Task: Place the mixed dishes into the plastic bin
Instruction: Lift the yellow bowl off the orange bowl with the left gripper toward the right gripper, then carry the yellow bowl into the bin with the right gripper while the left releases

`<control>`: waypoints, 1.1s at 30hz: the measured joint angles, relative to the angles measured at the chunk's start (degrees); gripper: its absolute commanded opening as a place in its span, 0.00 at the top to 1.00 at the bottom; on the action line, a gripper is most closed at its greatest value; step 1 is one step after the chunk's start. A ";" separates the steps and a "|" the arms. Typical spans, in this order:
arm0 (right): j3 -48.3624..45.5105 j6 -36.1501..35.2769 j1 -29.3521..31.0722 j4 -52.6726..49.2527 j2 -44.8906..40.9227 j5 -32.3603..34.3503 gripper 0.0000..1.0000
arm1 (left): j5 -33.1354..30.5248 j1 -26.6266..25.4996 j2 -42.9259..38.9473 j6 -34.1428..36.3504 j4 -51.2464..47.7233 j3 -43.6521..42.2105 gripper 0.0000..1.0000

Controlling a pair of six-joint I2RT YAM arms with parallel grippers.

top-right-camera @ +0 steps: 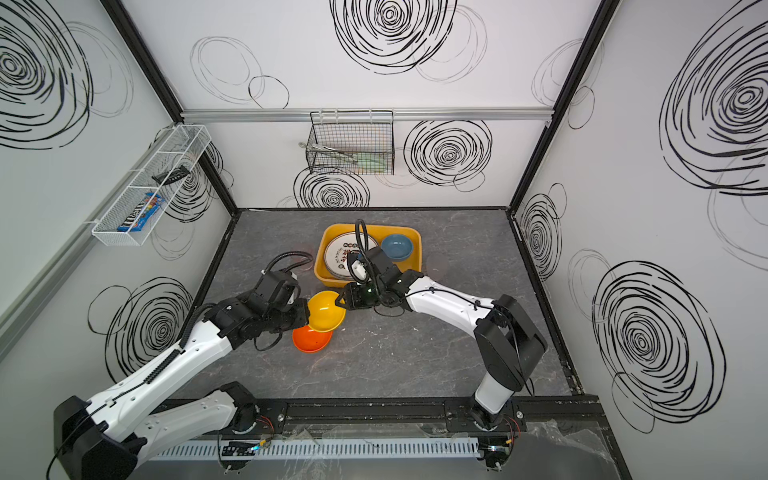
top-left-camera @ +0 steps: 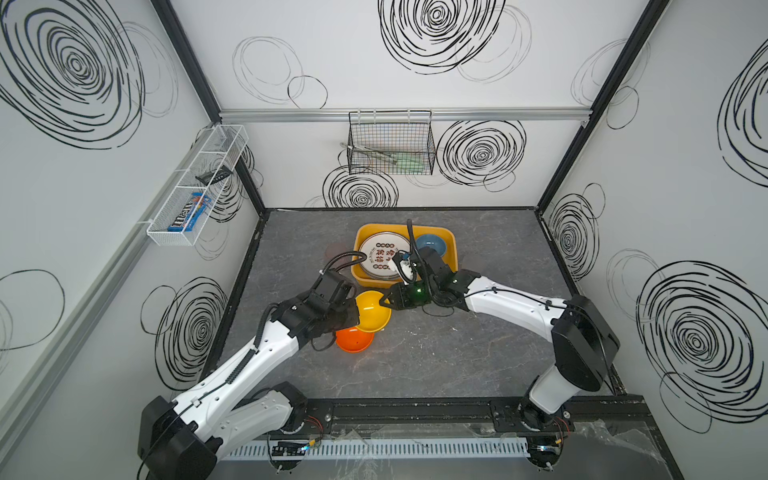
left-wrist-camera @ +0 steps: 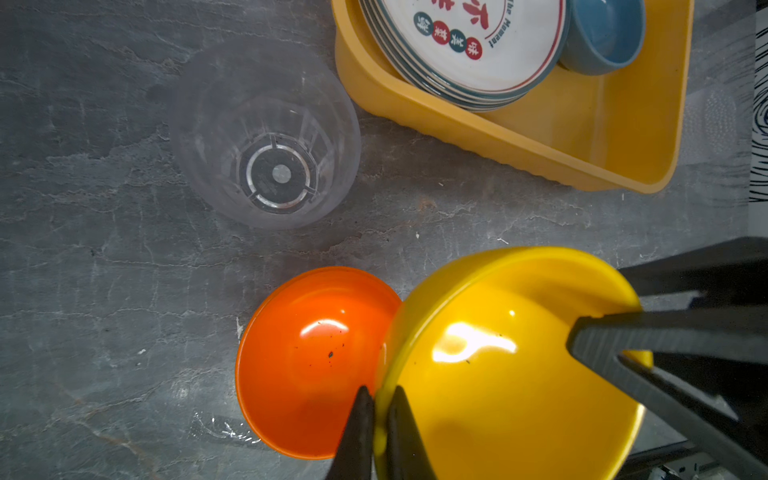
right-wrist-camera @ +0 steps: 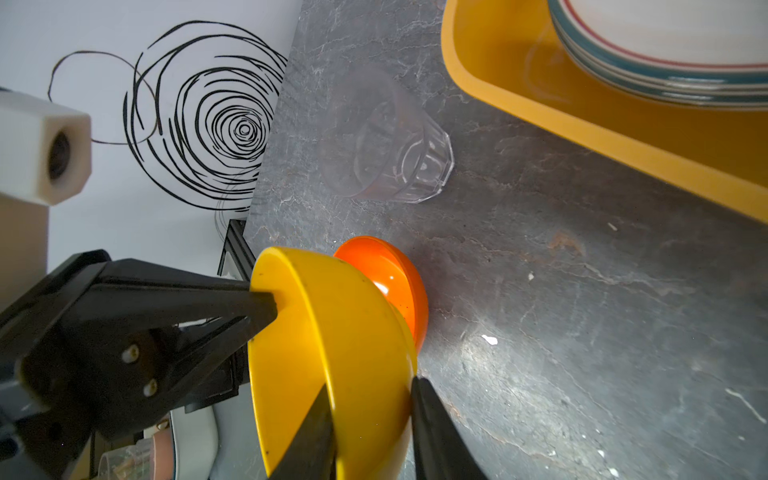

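While the left gripper stays out of the listing below, note it first: it is clenched on one rim of the glossy yellow round plastic bowl.

Item 1, yellow bowl: raised and tilted above the grey marbled tabletop, just in front of the yellow-orange rectangular plastic bin. Outside it, not yet binned.

Item 2, right gripper: jaws straddle the opposite rim, one finger inside the bowl and one outside. Whether they press firmly cannot be told.

Item 3, glossy orange round plastic bowl: on the tabletop, partly beneath the yellow bowl. Contact between the two cannot be told.

Item 4, bin contents: stack of white round plates with dark rims and red-black characters at the left, small blue bowl at the far right. The near right part is bare.

Item 5, clear faceted plastic cup: upright on the tabletop, near the bin.

Hazards, as judged:
- Drop: if the left grip lets go before the right one bites, the bowl would fall onto the orange bowl.
- Tug: both arms pulling while clamped could wrench the thin, slick rim free.
- Swing: held by one edge, the bowl may pivot.
- Collision: a low carry could catch the bin's front wall or the plate stack.
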 measured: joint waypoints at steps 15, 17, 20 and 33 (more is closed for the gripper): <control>2.99 -3.39 0.15 -9.05 0.33 9.05 0.89 | 2.86 0.31 -0.85 -0.09 4.66 1.11 0.66; 4.11 -4.35 0.09 -10.32 0.33 10.38 0.89 | 3.21 0.81 -1.57 -0.13 5.11 1.01 0.60; 5.81 -5.88 -0.31 -12.66 0.33 12.02 0.89 | 3.87 1.62 -3.08 -0.09 5.92 0.33 0.52; 12.72 -10.38 -11.15 -21.14 1.75 19.82 0.89 | 9.99 9.16 -9.84 0.70 6.05 -6.19 0.39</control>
